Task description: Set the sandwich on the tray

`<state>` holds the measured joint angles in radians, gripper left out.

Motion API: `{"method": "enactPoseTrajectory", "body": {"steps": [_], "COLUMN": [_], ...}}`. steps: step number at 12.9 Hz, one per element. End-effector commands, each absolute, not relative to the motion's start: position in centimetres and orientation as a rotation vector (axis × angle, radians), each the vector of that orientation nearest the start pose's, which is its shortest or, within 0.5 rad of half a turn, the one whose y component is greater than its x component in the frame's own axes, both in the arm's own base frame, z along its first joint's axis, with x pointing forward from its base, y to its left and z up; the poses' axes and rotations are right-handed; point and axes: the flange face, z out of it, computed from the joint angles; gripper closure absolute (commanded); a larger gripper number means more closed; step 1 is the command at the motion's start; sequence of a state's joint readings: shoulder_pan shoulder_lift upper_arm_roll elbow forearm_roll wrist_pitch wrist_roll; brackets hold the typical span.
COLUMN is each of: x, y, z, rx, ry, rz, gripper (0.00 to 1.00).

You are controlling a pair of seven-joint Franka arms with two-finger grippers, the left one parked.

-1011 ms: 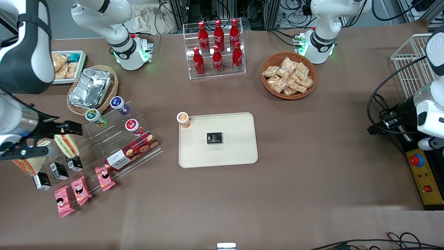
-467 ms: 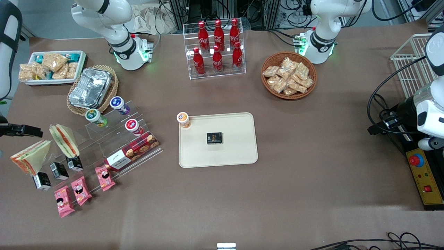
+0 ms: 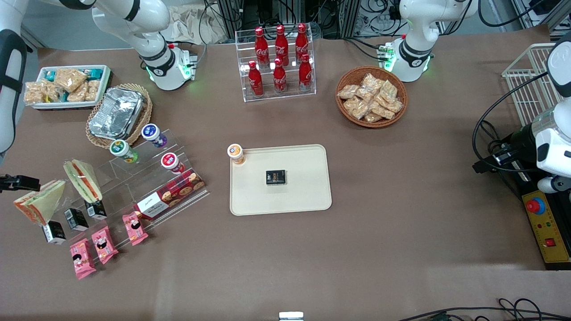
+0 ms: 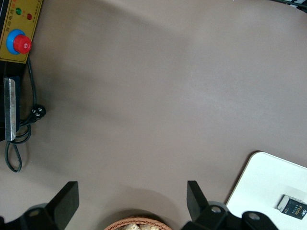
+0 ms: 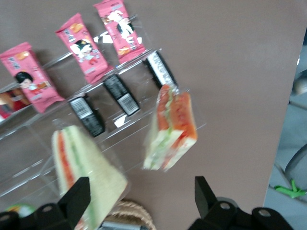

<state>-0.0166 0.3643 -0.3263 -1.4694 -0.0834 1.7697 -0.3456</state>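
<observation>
Two sandwiches [image 3: 39, 200] [image 3: 83, 179] are seen, six cola bottles [image 3: 280, 58], three pink packets [image 3: 106, 244], four black cartons [image 3: 75, 218], four capped cups [image 3: 151, 134], one tray [image 3: 308, 196] and one gripper [image 5: 141, 201], empty with fingers apart.

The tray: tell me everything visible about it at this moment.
The tray is a flat cream-beige rectangle, plastic-looking, with rounded corners and a low rim, lying flat mid-table. A small black box sits near its centre; an orange-capped bottle stands at one corner. No sandwich is on it. The gripper is at the working arm's end, open.
</observation>
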Motion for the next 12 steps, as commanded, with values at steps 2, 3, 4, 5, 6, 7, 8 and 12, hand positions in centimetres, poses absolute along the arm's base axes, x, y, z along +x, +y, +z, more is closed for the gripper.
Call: {"method": "enactPoseTrajectory", "body": {"steps": [2, 3, 4, 5, 6, 7, 8, 12], "x": [63.7, 63.7, 63.7, 63.5, 63.1, 62.9, 62.8, 61.4], "y": [-21.4, -22.0, -22.3, -22.4, -22.9, -23.4, -23.5, -25.5], "z": [45.9, 45.3, 44.7, 43.8, 42.9, 42.2, 41.7, 38.5], "rx": [-3.323, -3.323, -3.322, -3.320, -3.316, -3.318, -3.320, -3.296], "ry": [-0.160, -0.176, -0.192, -0.213, -0.218, -0.222, -0.246, -0.252], "rz": [0.161, 0.158, 0.156, 0.158, 0.162, 0.152, 0.134, 0.085], "gripper": [0.04, 0.04, 0.04, 0.04, 0.04, 0.04, 0.04, 0.09]}}
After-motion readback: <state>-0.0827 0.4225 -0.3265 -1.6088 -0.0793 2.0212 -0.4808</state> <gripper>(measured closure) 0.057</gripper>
